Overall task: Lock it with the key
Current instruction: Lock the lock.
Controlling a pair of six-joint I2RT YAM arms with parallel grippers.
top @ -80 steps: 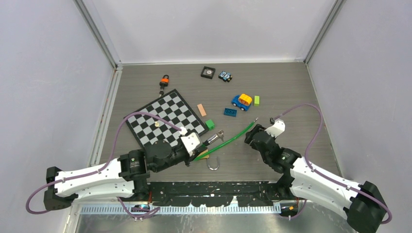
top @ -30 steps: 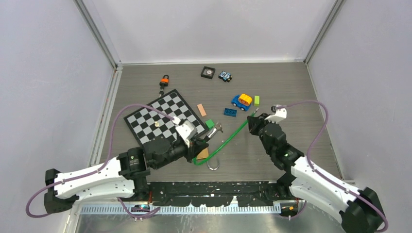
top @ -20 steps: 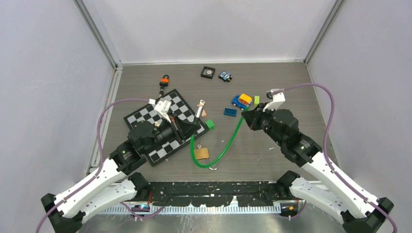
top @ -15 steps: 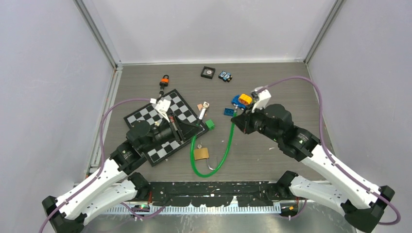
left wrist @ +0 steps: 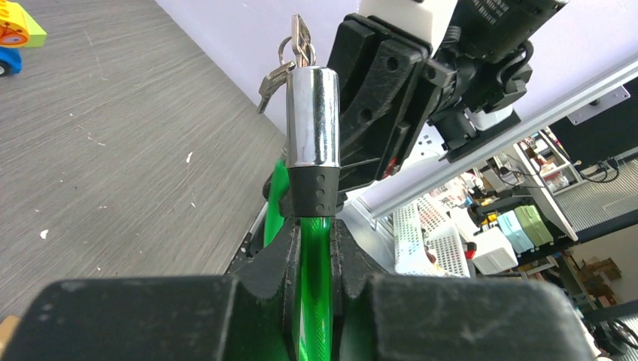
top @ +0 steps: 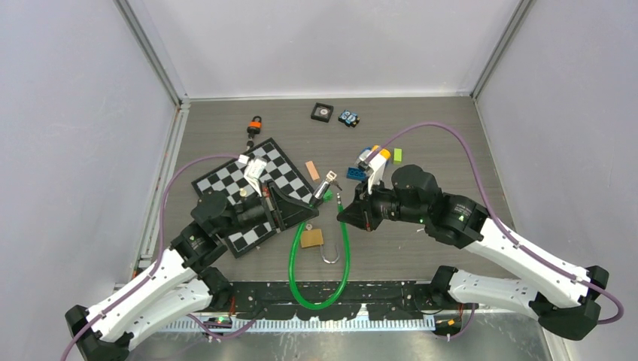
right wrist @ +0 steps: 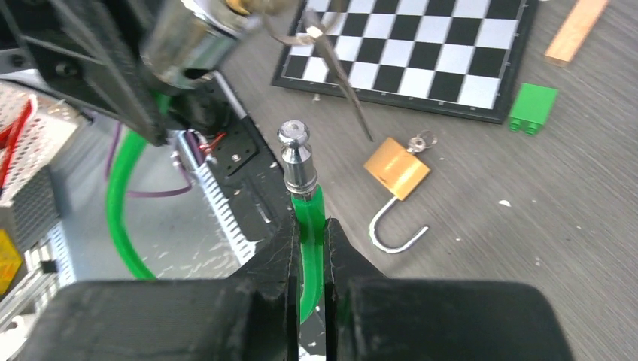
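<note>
A green cable lock hangs as a loop between my two grippers. My left gripper is shut on the cable just below its chrome lock cylinder, which has a bunch of keys in its top. My right gripper is shut on the cable's other end, just below the silver pin. In the top view the pin and the cylinder are close together and apart, above the table. An open brass padlock with its own key lies on the table below.
A chessboard lies under the left arm. An orange padlock, a black square box, a small toy car, an orange block and a green brick lie further back. The cable loop reaches over the front rail.
Both arms have lifted and brought the two cable ends together at the middle. The right gripper moved left with the pin end. The cable now bends into a loop toward the front edge.
</note>
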